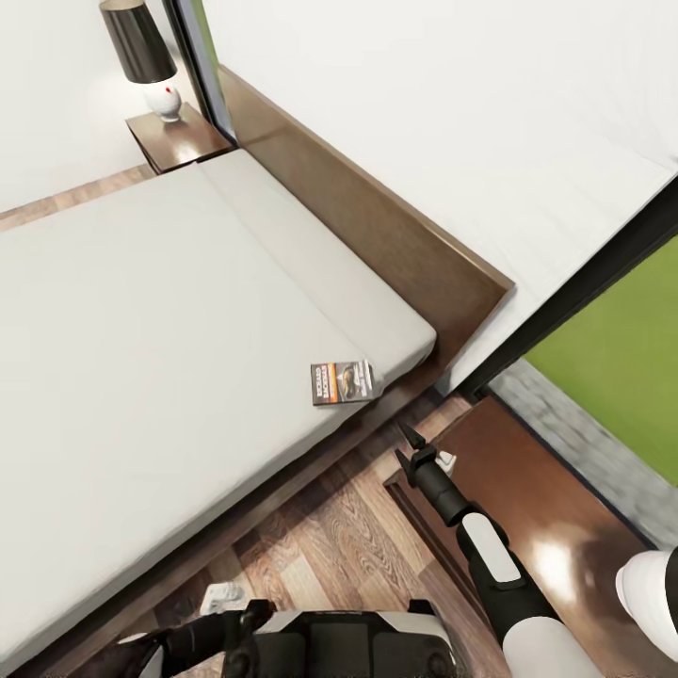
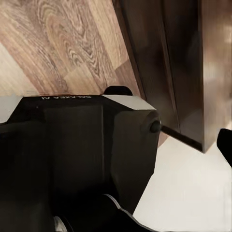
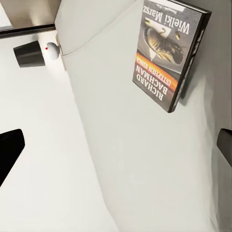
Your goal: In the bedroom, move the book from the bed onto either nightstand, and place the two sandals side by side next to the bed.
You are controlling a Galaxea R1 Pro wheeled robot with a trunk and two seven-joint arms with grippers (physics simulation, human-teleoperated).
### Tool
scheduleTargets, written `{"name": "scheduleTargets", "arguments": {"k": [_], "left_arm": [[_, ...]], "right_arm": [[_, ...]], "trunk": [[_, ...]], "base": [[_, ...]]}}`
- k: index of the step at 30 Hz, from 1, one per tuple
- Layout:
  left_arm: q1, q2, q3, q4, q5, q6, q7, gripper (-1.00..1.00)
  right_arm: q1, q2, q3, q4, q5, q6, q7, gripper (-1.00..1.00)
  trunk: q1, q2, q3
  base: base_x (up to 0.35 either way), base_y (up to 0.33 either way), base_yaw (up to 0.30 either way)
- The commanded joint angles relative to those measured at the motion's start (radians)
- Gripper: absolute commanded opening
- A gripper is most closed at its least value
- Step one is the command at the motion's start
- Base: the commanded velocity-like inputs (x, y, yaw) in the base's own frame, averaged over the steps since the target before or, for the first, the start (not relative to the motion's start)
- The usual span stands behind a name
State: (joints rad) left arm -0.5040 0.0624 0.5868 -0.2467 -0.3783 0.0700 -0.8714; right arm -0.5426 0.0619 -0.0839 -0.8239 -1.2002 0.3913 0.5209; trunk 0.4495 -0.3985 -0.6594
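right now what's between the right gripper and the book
In the head view, only the bed's dark frame edge and a strip of bare mattress separate the right gripper from the book; nothing else lies there.

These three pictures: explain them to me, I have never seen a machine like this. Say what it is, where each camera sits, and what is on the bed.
It is a simulated two-armed wheeled robot. The big picture looks down from its head: the bed with the book lying near its edge, a nightstand close by, and a second nightstand bearing a lamp. The right gripper reaches toward the book, open and empty. The other two pictures come from cameras on the wrists. The right one looks along its fingers at the book. The left one sees floor and dark wood; its gripper's state cannot be told.
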Motion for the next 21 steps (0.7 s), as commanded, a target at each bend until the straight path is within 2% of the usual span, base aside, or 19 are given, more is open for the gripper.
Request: {"name": "scheduleTargets", "arguments": {"k": [1,3,6,17,21], "left_arm": [[0.000,-0.001,0.007,-0.033,0.008,0.028,-0.035,1.00],[-0.001,-0.002,0.008,-0.080,0.026,0.052,-0.078,1.00],[-0.001,-0.003,0.009,-0.096,0.032,0.059,-0.094,1.00],[0.001,-0.005,0.010,-0.076,0.034,0.058,-0.096,1.00],[0.001,-0.017,0.010,-0.070,0.033,0.056,-0.095,1.00]], "right_arm": [[0.000,0.001,-0.004,0.000,-0.007,0.009,0.001,1.00],[0.000,0.001,-0.004,0.000,-0.007,0.009,0.001,1.00],[0.000,0.001,-0.004,0.001,-0.007,0.009,0.001,1.00],[0.000,0.001,-0.004,-0.003,-0.007,0.009,0.001,1.00],[0.000,0.001,-0.004,-0.004,-0.007,0.009,0.001,1.00]], "trunk": [[0.000,-0.002,-0.003],[0.000,-0.002,-0.006],[0.000,-0.002,-0.010],[0.000,-0.002,-0.025],[0.000,-0.002,-0.026]], "base": [[0.000,0.000,0.000],[0.000,0.000,0.000],[0.000,0.000,0.000],[0.000,0.000,0.000],[0.000,0.000,0.000]]}}
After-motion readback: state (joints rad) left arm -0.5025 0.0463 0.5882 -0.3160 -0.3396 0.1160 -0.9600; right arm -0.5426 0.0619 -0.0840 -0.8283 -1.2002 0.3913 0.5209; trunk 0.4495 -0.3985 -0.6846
